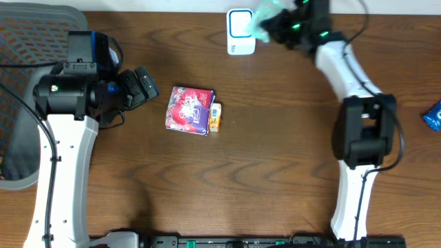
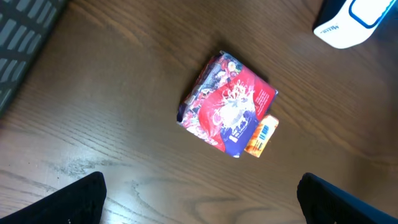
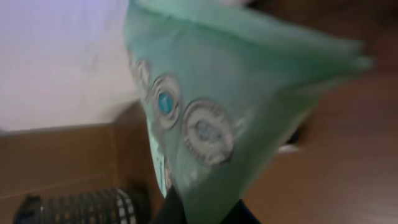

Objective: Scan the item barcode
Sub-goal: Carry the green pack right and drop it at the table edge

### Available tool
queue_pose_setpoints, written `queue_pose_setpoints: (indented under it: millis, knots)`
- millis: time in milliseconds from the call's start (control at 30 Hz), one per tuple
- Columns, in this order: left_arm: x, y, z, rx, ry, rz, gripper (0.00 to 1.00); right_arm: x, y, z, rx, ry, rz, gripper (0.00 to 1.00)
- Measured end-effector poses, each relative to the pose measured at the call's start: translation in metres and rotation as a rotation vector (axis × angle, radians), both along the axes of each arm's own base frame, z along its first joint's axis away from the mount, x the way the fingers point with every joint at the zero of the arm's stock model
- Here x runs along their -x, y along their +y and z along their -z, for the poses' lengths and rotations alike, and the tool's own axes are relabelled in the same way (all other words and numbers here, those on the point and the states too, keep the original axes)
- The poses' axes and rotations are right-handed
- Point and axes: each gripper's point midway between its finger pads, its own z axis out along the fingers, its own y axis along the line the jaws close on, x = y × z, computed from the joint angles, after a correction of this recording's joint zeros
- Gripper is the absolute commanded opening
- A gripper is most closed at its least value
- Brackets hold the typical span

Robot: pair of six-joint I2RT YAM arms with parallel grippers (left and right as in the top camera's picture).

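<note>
Overhead view: the right gripper is up at the far edge of the table, clamped on a green packet. It holds the packet in the air above the white scanner, overlapping its right side. The left gripper sits over on the left with its fingers spread wide and nothing in them. It points at a red packet lying flat mid-table, with a small orange box touching that packet's right edge. A blue packet pokes in at the right edge.

Left wrist view: same red packet with the orange box tucked against it. The scanner is in the top right corner, well apart from them. Both dark fingertips sit far apart at the bottom corners.

Right wrist view: pretty much all green packet, pinched at its bottom end. There are round printed marks on it, maybe a logo, but it's too blurry to read.
</note>
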Motion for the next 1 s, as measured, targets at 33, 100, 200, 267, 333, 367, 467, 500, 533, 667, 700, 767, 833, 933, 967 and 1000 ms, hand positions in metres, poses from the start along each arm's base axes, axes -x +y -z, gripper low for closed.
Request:
queue_pose_setpoints:
  millis: [33,100,200,267,333,367,467,500,533,667,700,767,833,933,967,1000]
  knots:
    - [0.0,0.0,0.0,0.0,0.0,0.0,0.98,0.002,-0.018,-0.002,0.021,0.031,0.016,0.01]
    - [0.0,0.0,0.0,0.0,0.0,0.0,0.98,0.006,-0.061,-0.007,0.078,0.09,0.07,0.01]
    - [0.0,0.0,0.0,0.0,0.0,0.0,0.98,0.025,-0.146,-0.006,0.224,0.201,0.189,0.01]
    - [0.0,0.0,0.0,0.0,0.0,0.0,0.98,0.039,-0.2,-0.003,0.317,0.25,0.263,0.01]
    - [0.0,0.0,0.0,0.0,0.0,0.0,0.98,0.056,-0.247,0.003,0.4,0.301,0.317,0.01]
    - [0.0,0.0,0.0,0.0,0.0,0.0,0.98,0.068,-0.273,0.009,0.447,0.335,0.342,0.01]
    - [0.0,0.0,0.0,0.0,0.0,0.0,0.98,0.096,-0.329,0.018,0.55,0.407,0.392,0.11]
    - [0.0,0.0,0.0,0.0,0.0,0.0,0.98,0.106,-0.347,0.02,0.582,0.429,0.409,0.22]
    - [0.0,0.0,0.0,0.0,0.0,0.0,0.98,0.112,-0.36,0.022,0.604,0.443,0.42,0.35]
    - [0.0,0.0,0.0,0.0,0.0,0.0,0.98,0.132,-0.396,0.029,0.656,0.485,0.446,0.6]
    - [0.0,0.0,0.0,0.0,0.0,0.0,0.98,0.134,-0.399,0.032,0.662,0.493,0.444,0.68]
    - [0.0,0.0,0.0,0.0,0.0,0.0,0.98,0.139,-0.405,0.037,0.67,0.512,0.445,0.72]
    - [0.0,0.0,0.0,0.0,0.0,0.0,0.98,0.141,-0.406,0.041,0.668,0.525,0.444,0.72]
    - [0.0,0.0,0.0,0.0,0.0,0.0,0.98,0.142,-0.402,0.043,0.669,0.536,0.429,0.72]
    - [0.0,0.0,0.0,0.0,0.0,0.0,0.98,0.141,-0.399,0.043,0.668,0.535,0.419,0.71]
    - [0.0,0.0,0.0,0.0,0.0,0.0,0.98,0.14,-0.394,0.044,0.664,0.532,0.402,0.72]
